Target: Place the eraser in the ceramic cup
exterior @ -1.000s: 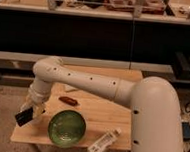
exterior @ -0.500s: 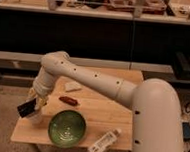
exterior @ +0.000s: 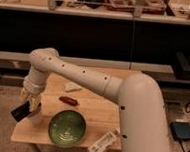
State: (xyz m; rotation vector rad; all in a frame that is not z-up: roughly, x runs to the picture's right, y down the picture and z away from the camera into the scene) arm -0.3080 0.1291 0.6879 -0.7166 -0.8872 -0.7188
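Note:
My gripper point(exterior: 26, 107) hangs at the left end of the wooden table point(exterior: 93, 110), pointing down from the white arm. It is half open around a dark, block-shaped eraser point(exterior: 20, 112) that sticks out to its lower left, over the table's left edge. A pale ceramic cup point(exterior: 35, 117) stands right under and beside the gripper, mostly hidden by it. The eraser is above the cup's left side, outside it.
A green bowl point(exterior: 67, 128) sits at the table's front middle. A small red object point(exterior: 68, 101) lies behind it, and a white object point(exterior: 72, 87) lies farther back. A white bottle point(exterior: 102, 144) lies at the front right edge. Dark shelves stand behind the table.
The arm's upper joint has risen and the gripper has lifted slightly with the eraser still in it, staying over the table's left end.

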